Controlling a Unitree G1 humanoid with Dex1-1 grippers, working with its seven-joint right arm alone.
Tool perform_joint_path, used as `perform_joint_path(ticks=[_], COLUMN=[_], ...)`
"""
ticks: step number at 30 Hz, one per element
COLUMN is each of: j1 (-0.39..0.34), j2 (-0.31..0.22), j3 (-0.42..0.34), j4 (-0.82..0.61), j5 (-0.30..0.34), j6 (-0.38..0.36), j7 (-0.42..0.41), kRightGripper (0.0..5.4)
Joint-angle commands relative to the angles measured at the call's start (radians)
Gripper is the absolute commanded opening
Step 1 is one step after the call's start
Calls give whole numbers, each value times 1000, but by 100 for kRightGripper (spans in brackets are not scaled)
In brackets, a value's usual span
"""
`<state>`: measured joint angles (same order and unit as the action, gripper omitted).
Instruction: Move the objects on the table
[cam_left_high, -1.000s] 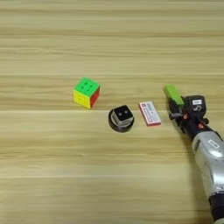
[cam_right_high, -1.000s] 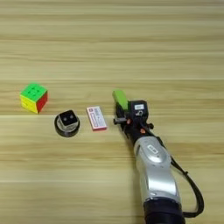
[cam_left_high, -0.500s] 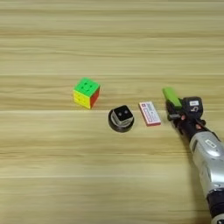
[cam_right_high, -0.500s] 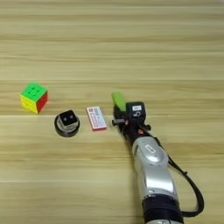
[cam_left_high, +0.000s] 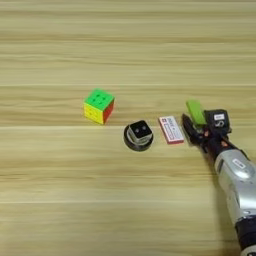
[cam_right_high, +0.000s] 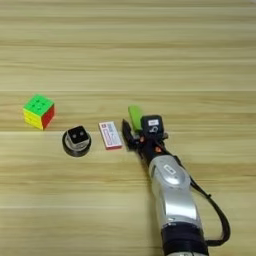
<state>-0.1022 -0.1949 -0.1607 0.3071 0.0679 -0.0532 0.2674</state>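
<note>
Green bar (cam_right_high: 134, 115) touches end effector (cam_right_high: 136, 131), beside eraser (cam_right_high: 110, 135).

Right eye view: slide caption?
Right gripper at the green bar, beside eraser, ringed small cube and puzzle cube.

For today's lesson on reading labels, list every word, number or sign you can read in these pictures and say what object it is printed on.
No text reads clearly enough to quote.
White-and-red eraser: red printing, too blurred to read.
Gripper: a white sticker with dark marks on its black housing, too small to read.
Silver forearm: a small white label with dark marks, illegible.
Puzzle cube, black ring and green bar: no print visible.
</note>
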Motion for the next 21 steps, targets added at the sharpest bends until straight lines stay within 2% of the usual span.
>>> perform_joint_path(ticks=[1, 8, 13, 21], j1=[-36, -31, -50, -124], j2=[-13, 1, 6, 38], j3=[1, 44, 102, 220], j4=[-122, -250, -281, -272], j5=[18, 22, 12, 17], j6=[-22, -15, -7, 22], j7=[-5, 18, 53, 139], kRightGripper=[390, 462, 528, 535])
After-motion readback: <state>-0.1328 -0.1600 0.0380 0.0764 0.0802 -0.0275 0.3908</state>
